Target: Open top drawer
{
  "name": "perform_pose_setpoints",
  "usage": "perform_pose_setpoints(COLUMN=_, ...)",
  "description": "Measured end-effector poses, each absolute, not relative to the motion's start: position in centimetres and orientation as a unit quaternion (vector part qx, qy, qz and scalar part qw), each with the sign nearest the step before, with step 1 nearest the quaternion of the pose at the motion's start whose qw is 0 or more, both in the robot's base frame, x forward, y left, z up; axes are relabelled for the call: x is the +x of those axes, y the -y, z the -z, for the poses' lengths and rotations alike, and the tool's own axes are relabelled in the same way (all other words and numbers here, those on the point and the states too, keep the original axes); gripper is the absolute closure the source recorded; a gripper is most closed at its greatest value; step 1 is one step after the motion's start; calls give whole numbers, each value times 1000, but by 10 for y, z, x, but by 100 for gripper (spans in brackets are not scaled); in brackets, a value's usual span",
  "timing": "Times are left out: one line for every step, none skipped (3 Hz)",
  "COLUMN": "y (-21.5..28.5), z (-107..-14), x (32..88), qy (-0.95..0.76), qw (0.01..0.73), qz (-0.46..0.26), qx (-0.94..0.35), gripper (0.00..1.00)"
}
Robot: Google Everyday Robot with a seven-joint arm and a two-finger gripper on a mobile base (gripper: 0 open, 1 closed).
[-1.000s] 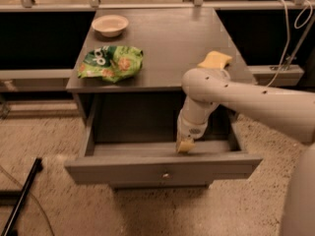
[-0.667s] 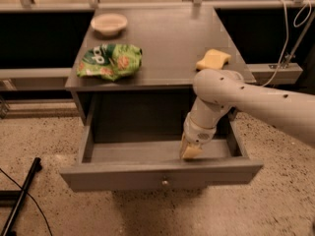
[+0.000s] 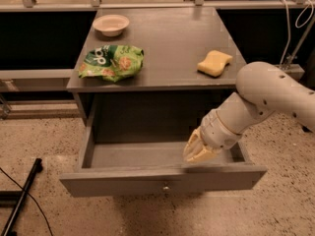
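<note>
One drawer (image 3: 133,157) in view, drawn far out from under the desk (image 3: 172,38) top. Grey box floor bare and exposed, front panel nearest the camera, round knob (image 3: 166,186) at its centre. Judged to be the top drawer, sitting directly beneath the desk top.

Step in hand: judged the lift away after the pull, with opening largely achieved. Little further travel apparently needed. Run left on the slides not visible, so not confirmable.

Pincer (image 3: 199,150): raised above the drawer, right of centre, near the front panel. No longer in contact with the panel. Not on the knob, which sits lower and to the left, on the outer face. Degree of opening: shut, or nearly so. Nothing seen held in it.

Arm (image 3: 268,90): reaching in from the right, over the drawer's right front corner.

Next move, as judged: a further lift clear of the box, to avoid dragging the front panel sideways or nudging the drawer back in.

On the desk top, well apart from the pincer: bowl (image 3: 111,24), bag (image 3: 112,62), sponge (image 3: 214,63). None in the way.
</note>
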State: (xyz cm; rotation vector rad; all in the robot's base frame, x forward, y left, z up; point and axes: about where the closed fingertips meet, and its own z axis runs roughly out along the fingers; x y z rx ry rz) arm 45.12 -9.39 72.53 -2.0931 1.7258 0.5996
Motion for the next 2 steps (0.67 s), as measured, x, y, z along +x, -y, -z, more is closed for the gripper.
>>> perform_pose_setpoints(y=110, z=-777, x=458, qy=-585, qw=260, qz=-207, qx=-740, gripper=100)
perform_pose_setpoints(y=113, z=-798, x=466, qy=-574, qw=289, qz=-198, qx=-740, gripper=85)
